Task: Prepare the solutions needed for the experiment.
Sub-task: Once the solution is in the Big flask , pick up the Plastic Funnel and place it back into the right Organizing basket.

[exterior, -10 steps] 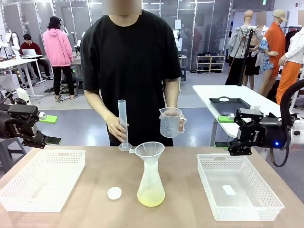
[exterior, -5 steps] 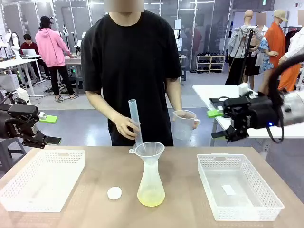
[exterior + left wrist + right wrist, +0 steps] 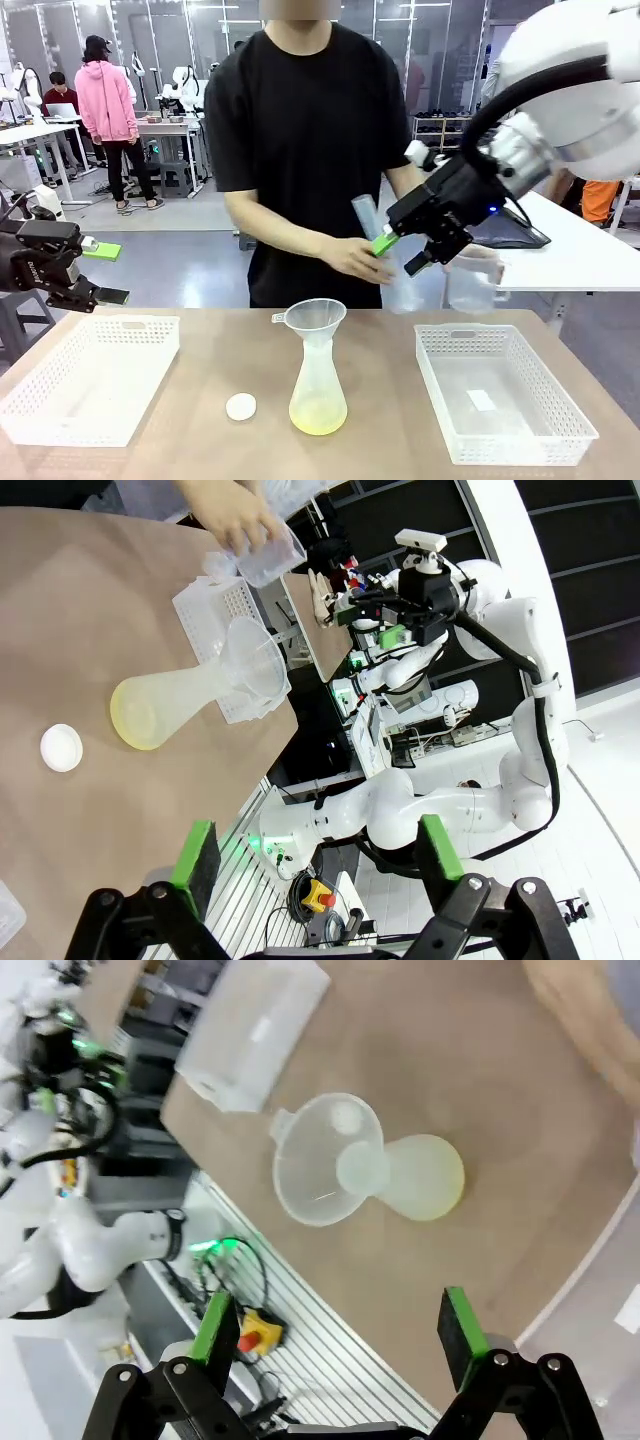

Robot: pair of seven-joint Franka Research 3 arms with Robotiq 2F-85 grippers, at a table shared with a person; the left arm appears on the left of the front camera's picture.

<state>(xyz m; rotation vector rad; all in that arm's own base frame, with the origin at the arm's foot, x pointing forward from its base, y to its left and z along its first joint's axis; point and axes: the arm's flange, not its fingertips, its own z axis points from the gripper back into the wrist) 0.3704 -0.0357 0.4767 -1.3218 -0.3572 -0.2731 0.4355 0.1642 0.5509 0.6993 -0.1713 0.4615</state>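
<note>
Conical flask (image 3: 318, 375) upright mid-table, funnel (image 3: 316, 318) seated in its neck, ready for pours. Solutions (image 3: 318, 415): shallow pale yellow layer in the flask bottom. Right gripper (image 3: 398, 255) above and behind flask, jaws wide, empty, just beside person's hand (image 3: 352, 258) carrying graduated cylinder (image 3: 366, 215) rightward. Left gripper (image 3: 103, 273) well left of flask, jaws wide, empty, out of the way.
</note>
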